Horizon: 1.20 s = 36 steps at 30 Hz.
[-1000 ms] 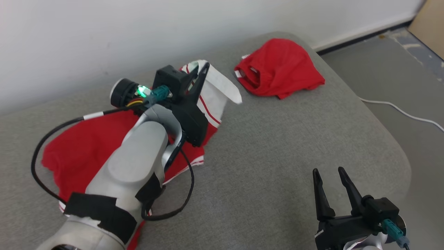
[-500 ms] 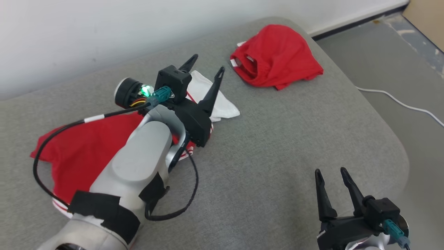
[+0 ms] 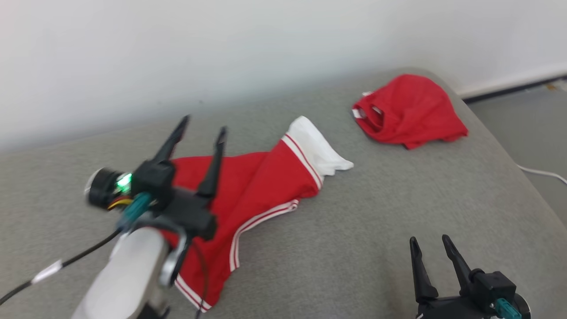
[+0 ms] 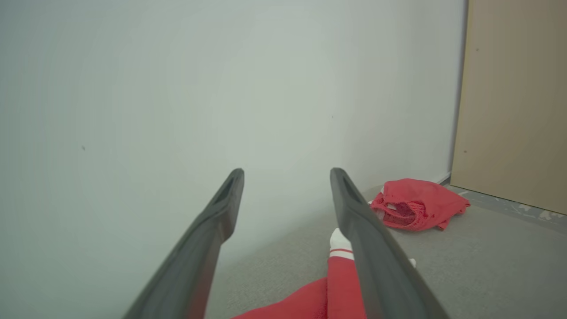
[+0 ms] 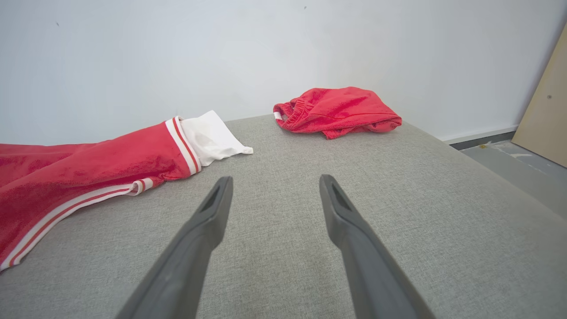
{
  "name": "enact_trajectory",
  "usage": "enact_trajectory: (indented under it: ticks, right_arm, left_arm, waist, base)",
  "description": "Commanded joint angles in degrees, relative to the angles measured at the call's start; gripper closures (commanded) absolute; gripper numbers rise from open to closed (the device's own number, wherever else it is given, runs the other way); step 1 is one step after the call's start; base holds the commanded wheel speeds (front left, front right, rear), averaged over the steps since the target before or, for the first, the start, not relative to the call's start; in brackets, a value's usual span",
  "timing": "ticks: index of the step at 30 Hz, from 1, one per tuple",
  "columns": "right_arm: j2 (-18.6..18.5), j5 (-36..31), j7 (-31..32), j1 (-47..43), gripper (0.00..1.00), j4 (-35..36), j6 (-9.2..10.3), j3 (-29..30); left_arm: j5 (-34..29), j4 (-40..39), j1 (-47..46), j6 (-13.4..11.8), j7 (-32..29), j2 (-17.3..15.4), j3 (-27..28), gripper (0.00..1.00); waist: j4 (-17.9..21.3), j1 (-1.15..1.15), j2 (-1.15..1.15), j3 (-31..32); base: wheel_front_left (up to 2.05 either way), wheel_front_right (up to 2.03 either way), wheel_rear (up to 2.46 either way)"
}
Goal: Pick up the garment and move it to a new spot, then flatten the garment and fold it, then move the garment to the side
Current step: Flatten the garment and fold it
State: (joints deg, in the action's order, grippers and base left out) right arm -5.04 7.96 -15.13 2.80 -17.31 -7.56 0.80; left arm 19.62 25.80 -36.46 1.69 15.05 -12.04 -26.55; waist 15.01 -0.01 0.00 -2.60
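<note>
The garment is red with white stripes and a white sleeve end. It lies spread on the grey cushioned surface, untouched by either gripper. My left gripper hangs open and empty above the garment's left part, fingers pointing at the wall; my left forearm hides part of the cloth. The left wrist view shows that gripper open, with the garment below it. My right gripper stands open and empty at the lower right, over bare cushion. From the right wrist, that gripper has the garment off to its left.
A second red garment lies crumpled near the far right corner of the surface, also in the wrist views. A white wall runs behind. The cushion's rounded edge drops to the floor at right, where a white cable lies.
My left gripper opened and let go of the white sleeve end, which dropped onto the surface. The left arm drew back to the left. The camera shifted too. The right gripper held still.
</note>
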Motion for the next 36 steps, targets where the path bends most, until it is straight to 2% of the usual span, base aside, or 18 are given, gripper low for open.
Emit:
enact_trajectory:
  ticks: [1, 7, 13, 18, 22, 30, 36]
  right_arm:
    - [-0.2, -0.2, 0.0, -1.1, 0.00, 0.2, 0.15, 0.3]
    - [-0.3, 0.2, 0.0, -2.1, 0.00, 0.2, 0.15, 0.6]
    - [-0.5, 0.4, 0.0, -2.6, 0.00, 0.1, 0.15, 0.6]
    - [-0.7, 0.3, 0.0, -2.8, 0.00, -0.4, 0.15, 0.7]
    - [-0.7, 0.6, 0.0, -2.8, 0.00, -1.0, 0.15, 0.7]
    - [-0.9, 1.0, 0.0, -2.6, 0.00, -3.9, 0.15, 0.7]
    - [-0.5, 1.8, 0.0, 0.2, 0.00, -6.8, 0.15, -3.3]
  left_arm:
    - [-1.0, -2.6, 3.2, -0.6, 0.2, -1.6, 1.7, 0.00]
    - [-3.1, -12.5, 13.9, -2.4, 0.2, -6.8, 8.7, 0.00]
    - [-3.8, -18.6, 24.2, -3.1, 0.2, -8.8, 15.9, 0.00]
    - [-3.2, -20.4, 31.9, -2.4, 0.2, -8.1, 21.4, 0.00]
    - [-4.3, -20.7, 36.7, -1.7, 0.2, -6.4, 23.7, 0.00]
    - [-5.9, -20.0, 40.2, 0.3, 0.2, -2.1, 25.6, 0.00]
    - [-7.6, -19.9, 39.5, 2.1, 0.2, 0.2, 27.1, 0.00]
  waist:
    - [-4.5, 0.01, 0.00, 3.8]
    - [-7.3, 0.01, 0.00, 5.4]
    - [-9.6, 0.01, 0.00, 6.5]
    - [-11.1, 0.01, 0.00, 7.2]
    - [-12.1, 0.01, 0.00, 7.4]
    - [-14.0, 0.01, 0.00, 7.6]
    - [-15.4, 0.01, 0.00, 7.2]
  base:
    - [0.00, 0.00, 0.00]
    - [0.00, 0.00, 0.00]
    - [0.00, 0.00, 0.00]
    - [0.00, 0.00, 0.00]
    - [0.00, 0.00, 0.00]
    - [0.00, 0.00, 0.00]
    - [0.00, 0.00, 0.00]
